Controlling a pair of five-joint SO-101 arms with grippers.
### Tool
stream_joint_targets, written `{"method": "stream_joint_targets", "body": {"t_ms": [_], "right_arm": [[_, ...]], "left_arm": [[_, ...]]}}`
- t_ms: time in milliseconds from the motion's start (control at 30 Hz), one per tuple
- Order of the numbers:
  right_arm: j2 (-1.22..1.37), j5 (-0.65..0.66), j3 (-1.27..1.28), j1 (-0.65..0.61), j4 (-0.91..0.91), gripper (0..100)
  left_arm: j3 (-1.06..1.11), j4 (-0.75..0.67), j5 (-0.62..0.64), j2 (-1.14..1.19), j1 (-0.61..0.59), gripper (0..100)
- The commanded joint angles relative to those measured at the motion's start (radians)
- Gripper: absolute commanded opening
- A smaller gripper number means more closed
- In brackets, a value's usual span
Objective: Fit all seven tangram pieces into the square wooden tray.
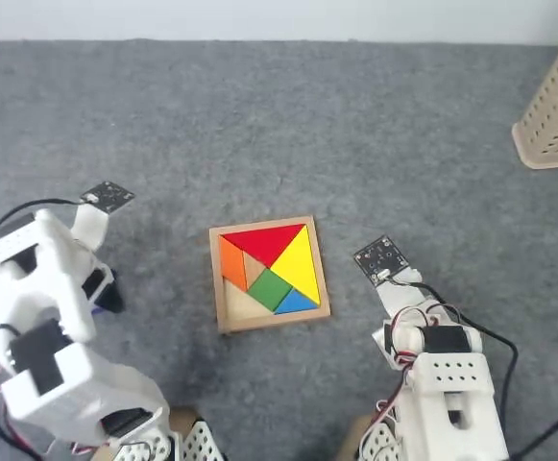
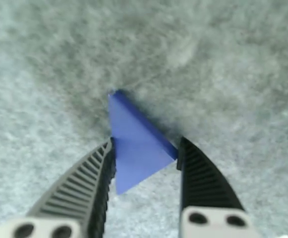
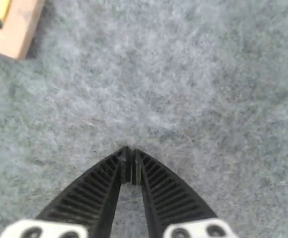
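White arms, two, stand at the near edge of grey felt. Left gripper (image 2: 144,145): jaws part open around the blue triangle (image 2: 137,148), one ribbed finger beside each of two edges, the point aimed away from the wrist; it sits left of the tray, well apart from it. Right gripper (image 3: 131,151): jaws pressed together on nothing, low over the felt just right of the tray's near right corner. Square wooden tray (image 1: 277,323), one, centre: six pieces seated, namely red triangle (image 1: 264,240), yellow triangle (image 1: 300,267), orange piece (image 1: 232,261), green square (image 1: 271,288), light blue triangle (image 1: 298,303) and what appears to be a tan triangle (image 1: 253,268). One gap (image 1: 235,307) remains at the near left corner. Judged handling: the blue triangle is light, stiff and smooth-faced; slanted edges could let it squirt out of the grip, so hold near its broad middle. Far right: one pale perforated basket (image 1: 557,106).
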Motion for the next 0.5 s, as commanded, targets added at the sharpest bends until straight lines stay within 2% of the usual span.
{"method": "stream_joint_targets", "body": {"t_ms": [0,333,467], "right_arm": [[-0.024,0.018,-0.005,0.015,-0.015,0.7],[-0.024,0.02,-0.003,0.015,-0.015,0.7],[-0.024,0.021,-0.003,0.015,-0.015,0.7]], "left_arm": [[-0.036,-0.015,-0.037,0.055,-0.02,8],[-0.254,0.232,-0.038,0.055,-0.02,7],[-0.295,0.253,-0.038,0.055,-0.02,7]]}}
